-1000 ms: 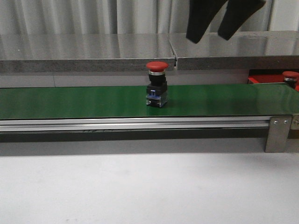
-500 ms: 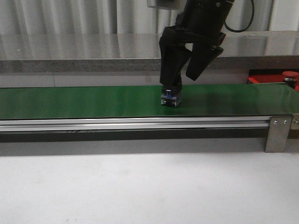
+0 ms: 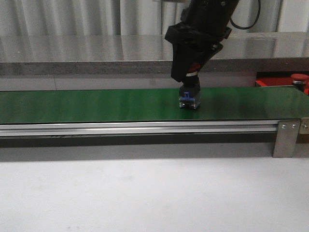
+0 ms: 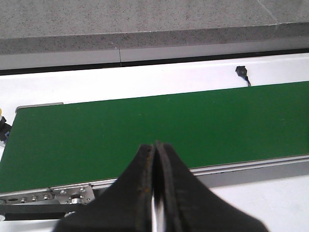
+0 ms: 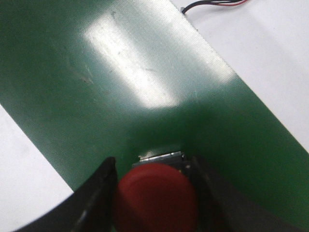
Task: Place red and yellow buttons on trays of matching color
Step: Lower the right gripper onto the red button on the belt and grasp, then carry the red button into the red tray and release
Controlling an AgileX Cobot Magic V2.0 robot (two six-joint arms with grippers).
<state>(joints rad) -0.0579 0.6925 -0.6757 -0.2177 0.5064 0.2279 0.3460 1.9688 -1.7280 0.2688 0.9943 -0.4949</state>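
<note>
Over the middle of the long green belt, the right gripper is pinched around a small mushroom-shaped push button with a glossy red cap and dark grey body. In the front view only a sliver of the red cap shows between the black fingers, while the body and its blue-and-silver base hang out below them; the base sits at or just above the belt surface, and contact cannot be told. The right wrist view shows the domed red cap filling the gap between the two dark fingers, one at its 9 o'clock and one at its 3 o'clock, both pressed against it.

At about 3 o'clock from the held button in the front view, well apart past the belt's end, a bright red flat plastic tray shows as a strip, with a second red-capped button standing on it. A silver metal bracket caps the belt's aluminium frame at 4 o'clock.

The left gripper appears only in its own wrist view, its black fingers pressed together with nothing between them, hanging above the near edge of the green belt.
</note>
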